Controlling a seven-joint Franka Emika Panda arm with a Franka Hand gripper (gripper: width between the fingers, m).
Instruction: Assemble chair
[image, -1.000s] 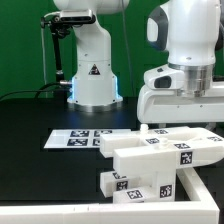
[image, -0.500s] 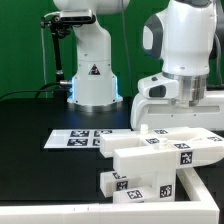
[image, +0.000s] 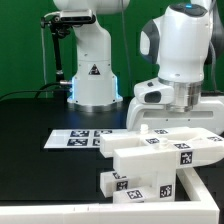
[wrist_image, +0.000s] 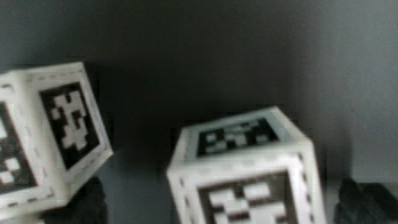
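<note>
So the black surface (image: 30, 120) takes up most of the shot. The white arm (image: 185, 45) towers over it on the exterior view's right, and its base (image: 95, 75) sits back near the far edge.

The gripper (image: 172, 118) hangs low behind the pile of chair pieces (image: 160, 150). Its jaws are spread wide and, as far as I can see, they aren't gripping anything.

The chair pieces are bunched near the surface's near edge, on the exterior view's right. They're long white blocks with tags, and a slotted block (image: 135, 185) lies in front of them against the white rail (image: 100, 212) along that edge.

The marker board (image: 80, 138) lies flat just behind the pile, toward the exterior view's left.

The wrist view is blurry. It shows a tagged cube-ended post (wrist_image: 249, 165) and a second cube end (wrist_image: 54, 115) beside it, with a gap between them.
</note>
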